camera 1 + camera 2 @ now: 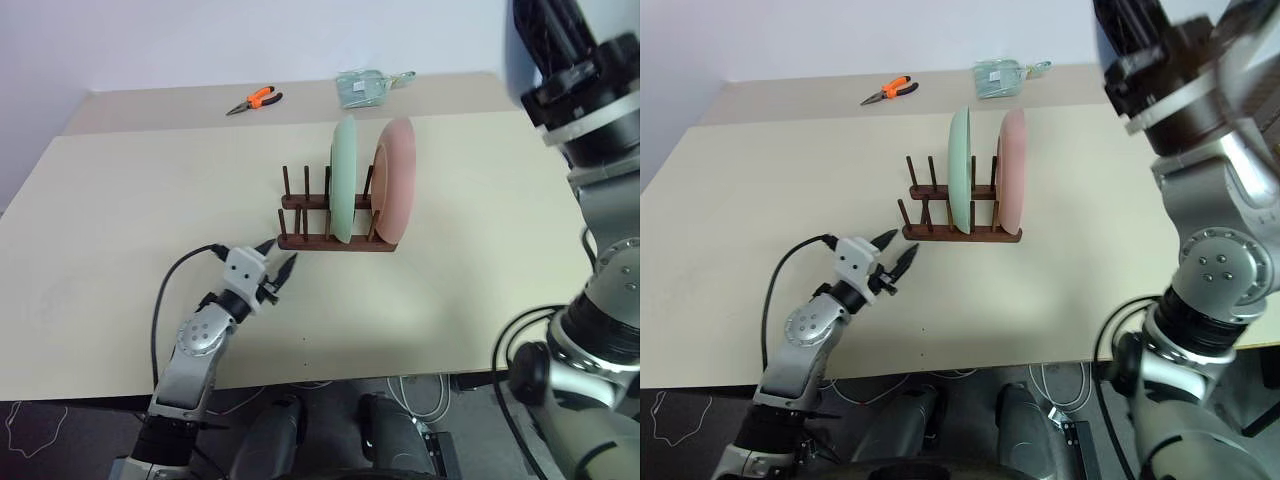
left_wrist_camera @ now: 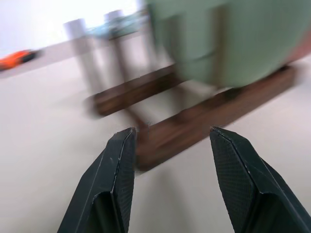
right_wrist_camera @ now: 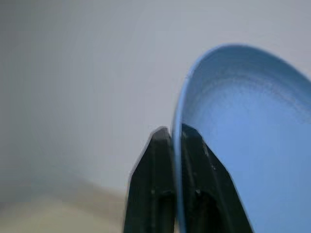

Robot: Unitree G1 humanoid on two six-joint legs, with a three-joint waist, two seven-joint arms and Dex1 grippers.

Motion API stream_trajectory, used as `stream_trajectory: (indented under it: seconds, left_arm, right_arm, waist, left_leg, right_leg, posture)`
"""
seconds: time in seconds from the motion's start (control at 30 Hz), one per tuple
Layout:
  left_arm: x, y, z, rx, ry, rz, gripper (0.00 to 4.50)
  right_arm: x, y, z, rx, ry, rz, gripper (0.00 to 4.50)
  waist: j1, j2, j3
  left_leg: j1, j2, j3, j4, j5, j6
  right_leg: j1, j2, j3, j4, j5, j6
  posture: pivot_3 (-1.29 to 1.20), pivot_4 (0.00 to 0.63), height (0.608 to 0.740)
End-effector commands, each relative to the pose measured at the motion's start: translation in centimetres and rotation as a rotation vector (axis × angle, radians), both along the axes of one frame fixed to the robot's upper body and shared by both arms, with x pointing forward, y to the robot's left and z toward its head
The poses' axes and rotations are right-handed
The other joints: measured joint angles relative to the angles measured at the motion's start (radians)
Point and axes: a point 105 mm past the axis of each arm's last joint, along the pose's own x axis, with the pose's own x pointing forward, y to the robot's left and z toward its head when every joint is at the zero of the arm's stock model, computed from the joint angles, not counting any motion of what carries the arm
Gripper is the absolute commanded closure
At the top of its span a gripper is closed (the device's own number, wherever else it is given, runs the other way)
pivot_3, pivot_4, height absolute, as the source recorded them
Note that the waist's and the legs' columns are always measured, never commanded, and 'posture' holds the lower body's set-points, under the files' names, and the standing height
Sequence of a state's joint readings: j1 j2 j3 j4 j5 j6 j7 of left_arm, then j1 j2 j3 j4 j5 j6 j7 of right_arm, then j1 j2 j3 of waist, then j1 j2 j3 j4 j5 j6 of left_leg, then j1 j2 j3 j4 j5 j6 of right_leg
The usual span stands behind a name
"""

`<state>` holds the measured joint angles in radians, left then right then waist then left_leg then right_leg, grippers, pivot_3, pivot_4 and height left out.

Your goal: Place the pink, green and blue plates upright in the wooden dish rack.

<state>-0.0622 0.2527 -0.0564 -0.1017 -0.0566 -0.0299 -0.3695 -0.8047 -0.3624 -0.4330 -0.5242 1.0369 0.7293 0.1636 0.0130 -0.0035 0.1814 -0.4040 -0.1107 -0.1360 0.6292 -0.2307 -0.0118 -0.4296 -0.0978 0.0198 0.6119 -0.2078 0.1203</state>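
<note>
My right tool [image 3: 172, 141] was clamped on the rim of the blue plate [image 3: 243, 145], one finger on each face of it, the plate lifted high with its edge standing between the black fingers [image 3: 155, 184]. My left tool [image 2: 170, 141] hung low over the table [image 1: 120, 220] with its two fingers [image 2: 116, 179] parted to a middling gap and nothing between them, pointing level at the near end of the wooden dish rack [image 1: 335, 242]. Just ahead of that tool the rack's dark base ran away across the table, its closest peg slots bare. Farther along the rack from my left tool stood the green plate [image 1: 343, 180], upright on edge between the pegs, and just beyond it the pink plate [image 1: 397, 180], also upright, at the rack's far end; the two stood near each other, and I could not tell whether they touched. Well beyond the rack, toward the back edge of the table, lay orange-handled pliers [image 1: 254, 100], and farther off to their side a pale green bundle [image 1: 365, 87] whose nature I could not make out.
</note>
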Motion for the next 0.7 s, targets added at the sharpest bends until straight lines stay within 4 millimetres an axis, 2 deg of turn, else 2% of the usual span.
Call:
stream_trajectory:
  seconds: [0.03, 0.17, 0.3, 0.43, 0.7]
  left_arm:
    - [0.4, 2.1, 0.9, 0.021, -0.086, 0.121, 2.07]
    - [0.5, 5.1, 0.6, 0.063, -0.125, 0.287, 2.07]
    - [0.4, 6.9, -0.1, 0.075, -0.127, 0.378, 2.07]
    - [0.1, 7.0, -0.3, 0.074, -0.131, 0.397, 2.07]
    - [-0.4, 6.3, -0.8, 0.082, -0.117, 0.371, 2.07]
  right_arm:
    - [-2.0, 2.4, 1.7, 0.174, 0.028, 0.286, 4.47]
    - [-1.6, 5.9, 1.2, 0.295, 0.188, 0.547, 4.47]
    - [0.7, 9.3, -0.3, 0.308, 0.371, 0.606, 4.47]
    - [3.0, 12.6, -1.8, 0.308, 0.540, 0.602, 4.47]
    - [4.6, 16.7, -3.3, 0.304, 0.725, 0.575, 4.47]
  waist:
    - [-0.001, 0.000, 0.000]
    - [-0.010, 0.001, 0.000]
    - [-0.019, 0.002, 0.000]
    - [-0.027, 0.002, 0.000]
    - [-0.030, 0.002, 0.000]
  left_leg:
    - [0.000, -0.001, 0.000, 0.000, 0.000, 0.000]
    - [0.000, -0.001, 0.002, 0.000, 0.000, 0.000]
    - [0.000, 0.000, 0.002, 0.000, 0.000, 0.000]
    - [0.000, 0.000, 0.002, 0.000, 0.000, 0.000]
    - [0.000, 0.000, 0.003, -0.001, 0.000, 0.000]
  right_leg:
    - [0.000, -0.001, 0.001, 0.000, 0.000, 0.000]
    - [-0.002, 0.000, 0.003, 0.001, 0.000, 0.000]
    - [-0.004, 0.001, 0.003, 0.003, 0.001, -0.001]
    - [-0.004, 0.001, 0.003, 0.004, 0.001, -0.001]
    - [-0.006, 0.001, 0.003, 0.005, 0.001, -0.001]
  posture:
    - [0.00, 0.150, 0.739]
    - [0.00, 0.150, 0.739]
    - [0.00, 0.150, 0.739]
    - [0.00, 0.150, 0.739]
    - [0.00, 0.150, 0.739]
